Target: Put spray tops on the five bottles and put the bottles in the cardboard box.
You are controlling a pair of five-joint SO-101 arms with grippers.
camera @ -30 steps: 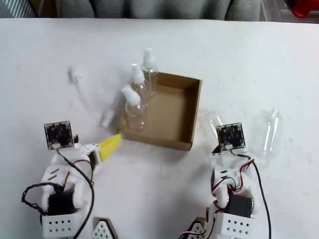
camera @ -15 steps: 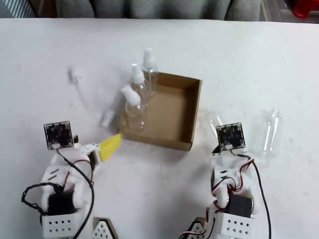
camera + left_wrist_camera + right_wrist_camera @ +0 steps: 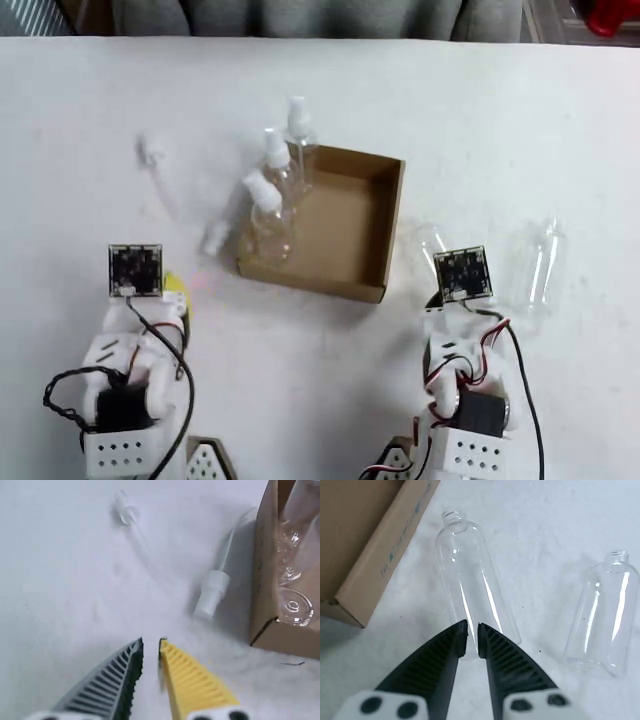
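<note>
Three clear bottles with white spray tops (image 3: 268, 205) stand along the left side of the cardboard box (image 3: 350, 235). Two bottles without tops lie on the table right of it: one (image 3: 470, 580) beside the box, the other (image 3: 605, 620) farther off. Two loose spray tops lie left of the box, one (image 3: 212, 592) close to its corner and one (image 3: 127, 512) farther away. My left gripper (image 3: 150, 646) is shut and empty, just short of the nearer top. My right gripper (image 3: 472, 630) is shut and empty over the base end of the nearer bare bottle.
The box corner (image 3: 265, 580) lies close to the nearer spray top. Both arm bases (image 3: 125, 420) stand at the table's front edge. Open white table stretches beyond the box and at the far left.
My left gripper has swung away from the box's front corner, toward the left, and now points at the loose spray tops. The right arm has not moved.
</note>
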